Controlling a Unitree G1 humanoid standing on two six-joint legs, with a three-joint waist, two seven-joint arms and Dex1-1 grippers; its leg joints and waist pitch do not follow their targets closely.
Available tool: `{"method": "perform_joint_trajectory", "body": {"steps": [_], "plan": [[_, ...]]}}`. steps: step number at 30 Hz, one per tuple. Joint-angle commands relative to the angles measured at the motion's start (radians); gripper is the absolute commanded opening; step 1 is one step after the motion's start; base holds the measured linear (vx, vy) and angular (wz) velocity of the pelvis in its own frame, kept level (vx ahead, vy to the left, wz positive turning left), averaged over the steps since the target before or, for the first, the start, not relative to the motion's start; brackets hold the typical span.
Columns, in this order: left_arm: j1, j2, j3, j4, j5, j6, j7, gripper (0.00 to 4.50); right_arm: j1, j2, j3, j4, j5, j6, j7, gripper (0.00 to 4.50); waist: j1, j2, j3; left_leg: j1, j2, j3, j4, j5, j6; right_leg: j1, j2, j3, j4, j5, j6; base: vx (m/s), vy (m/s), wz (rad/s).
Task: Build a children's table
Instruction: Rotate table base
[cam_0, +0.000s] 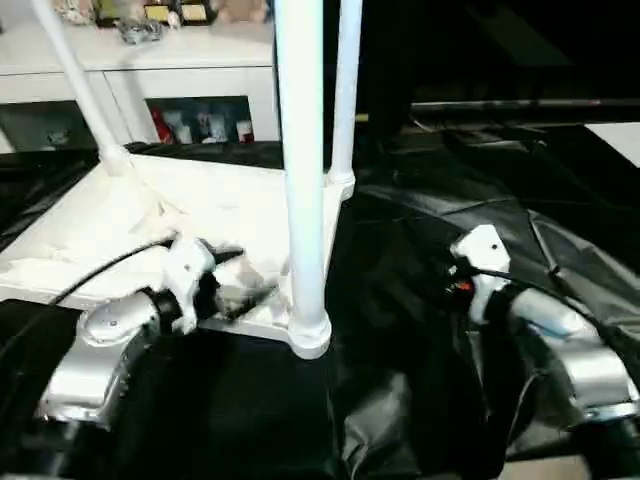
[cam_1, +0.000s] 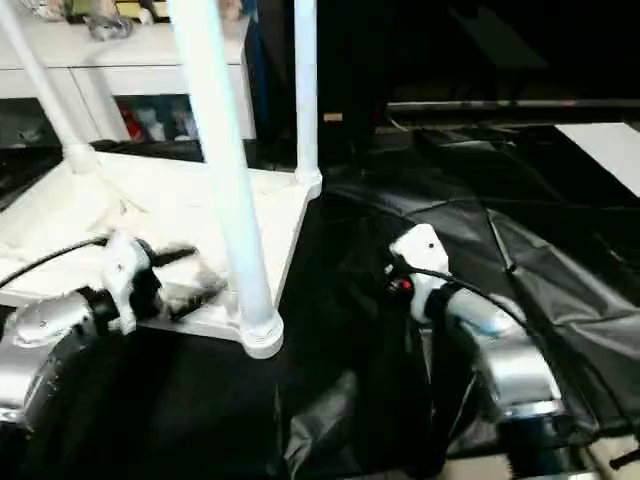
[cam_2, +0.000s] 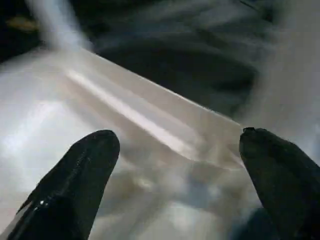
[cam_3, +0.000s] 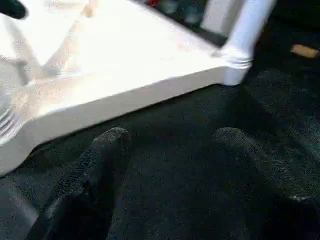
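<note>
Left gripper (cam_2: 175, 145) spread wide, nothing between its fingers (cam_2: 80, 175), poised over the near edge of the tabletop (cam_0: 130, 215), close beside the nearest leg (cam_0: 303, 180). The tabletop lies upside down on the black sheet (cam_0: 420, 250), three white legs standing up from its corner sockets: that nearest one, one at the far corner (cam_0: 345, 90) beyond it, and one (cam_0: 75, 80) at the far corner on the robot's left side of the tabletop. The nearest leg cuts straight across the head camera's line of sight. Right gripper (cam_3: 172, 145) is also parted and empty, hovering above the black sheet, off the tabletop's edge; its black tips are blurred, so how close to the cloth is hard to say. Behind the tabletop sits a white cabinet (cam_0: 170, 70), small items on top and behind its glass.
</note>
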Motion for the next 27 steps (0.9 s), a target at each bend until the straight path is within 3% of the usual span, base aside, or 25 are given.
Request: {"method": "perform_joint_trajectory", "body": {"steps": [1,3,5,7,9,12,19,27], "plan": [[-0.027,0.023,-0.047,0.012,0.025,0.008,-0.082,4.45,-0.021,-0.015,0.034,0.018,-0.02,-0.024,0.056,3.16,-0.002,0.007,-0.05,0.02,0.092,-0.04,-0.104,-0.346,-0.032,0.01,-0.102,0.056,-0.094,-0.235,-0.19,0.0,0.0,0.0],[-0.042,0.031,-0.068,0.031,0.03,-0.001,-0.107,4.18,-0.031,-0.019,0.044,0.028,-0.026,-0.037,0.072,3.16,-0.003,0.007,-0.055,0.017,0.092,-0.035,-0.098,-0.295,-0.016,0.012,-0.101,0.055,-0.091,-0.163,-0.213,0.0,0.0,0.0],[-0.074,0.04,-0.096,0.085,0.06,-0.021,-0.135,4.18,-0.047,-0.024,0.062,0.043,-0.036,-0.056,0.094,3.16,-0.001,0.003,-0.063,0.01,0.092,-0.029,-0.088,-0.193,0.021,0.017,-0.099,0.05,-0.077,-0.022,-0.244,0.0,0.0,0.0],[-0.091,0.041,-0.102,0.114,0.076,-0.036,-0.144,3.85,-0.054,-0.025,0.069,0.048,-0.039,-0.062,0.104,3.16,0.002,-0.002,-0.071,0.007,0.091,-0.024,-0.077,-0.119,0.051,0.019,-0.099,0.048,-0.068,0.071,-0.25,0.0,0.0,0.0],[-0.117,0.058,-0.118,0.145,0.081,-0.032,-0.184,3.69,-0.064,-0.032,0.083,0.064,-0.041,-0.078,0.13,3.16,0.006,0.004,-0.071,0.007,0.091,-0.021,-0.072,-0.096,0.073,0.014,-0.096,0.044,-0.065,0.102,-0.257,0.0,0.0,0.0],[-0.134,0.07,-0.121,0.168,0.083,-0.043,-0.207,3.54,-0.068,-0.036,0.095,0.07,-0.045,-0.087,0.153,3.16,0.008,-0.001,-0.068,0.008,0.097,-0.018,-0.077,-0.136,0.072,0.012,-0.096,0.042,-0.066,0.062,-0.266,0.0,0.0,0.0],[-0.147,0.098,-0.118,0.193,0.064,-0.052,-0.288,3.08,-0.067,-0.062,0.114,0.073,-0.046,-0.112,0.213,3.16,0.011,0.006,-0.06,0.017,0.103,-0.009,-0.086,-0.24,0.025,0.004,-0.099,0.048,-0.079,-0.077,-0.262,0.0,0.0,0.0],[-0.178,0.088,-0.124,0.271,0.102,-0.119,-0.28,2.33,-0.076,-0.06,0.11,0.091,-0.049,-0.131,0.223,3.16,0.012,0.003,-0.061,0.015,0.104,-0.007,-0.087,-0.223,0.019,0.004,-0.099,0.05,-0.079,-0.08,-0.252,0.0,0.0,0.0]]}}
